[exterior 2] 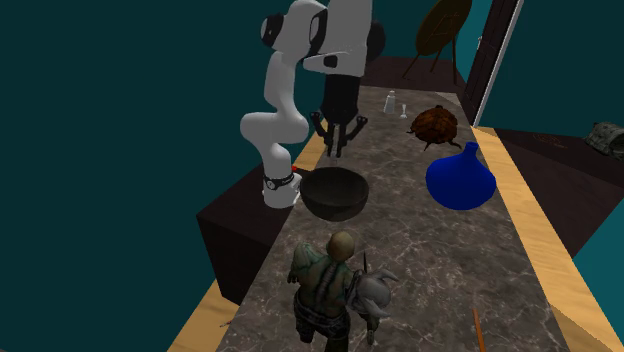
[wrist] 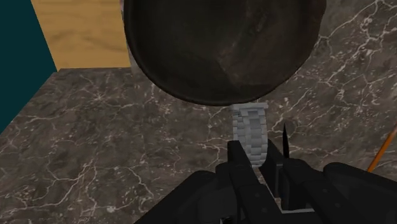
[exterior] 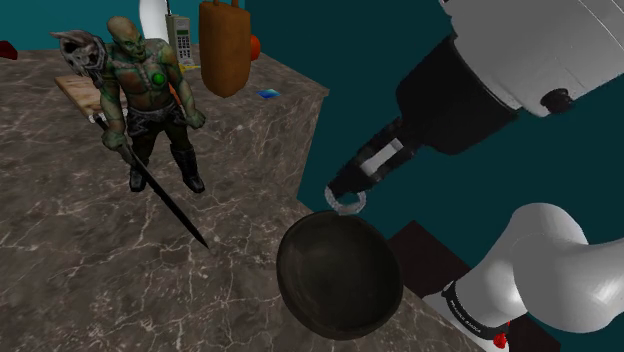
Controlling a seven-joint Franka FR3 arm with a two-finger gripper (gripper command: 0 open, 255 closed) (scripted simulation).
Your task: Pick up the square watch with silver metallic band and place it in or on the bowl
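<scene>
My black gripper (exterior: 343,192) is shut on the silver-banded watch (exterior: 349,202), which hangs just above the far rim of the dark round bowl (exterior: 340,280). In the wrist view the watch's metal link band (wrist: 249,127) runs out from between my fingertips (wrist: 255,154) toward the bowl (wrist: 210,51) just ahead. The watch face is hidden between the fingers. From the second exterior view the gripper (exterior 2: 337,150) points down over the bowl (exterior 2: 335,195), near the marble counter's edge (exterior 2: 285,235) on the arm's side.
A green orc figurine with a sword (exterior: 150,100) stands on the marble counter (exterior: 90,270), at the shoulder view's left. A blue vase (exterior 2: 460,178), a brown round object (exterior 2: 433,123) and a small shaker (exterior 2: 390,100) sit farther along. The counter drops off beside the bowl.
</scene>
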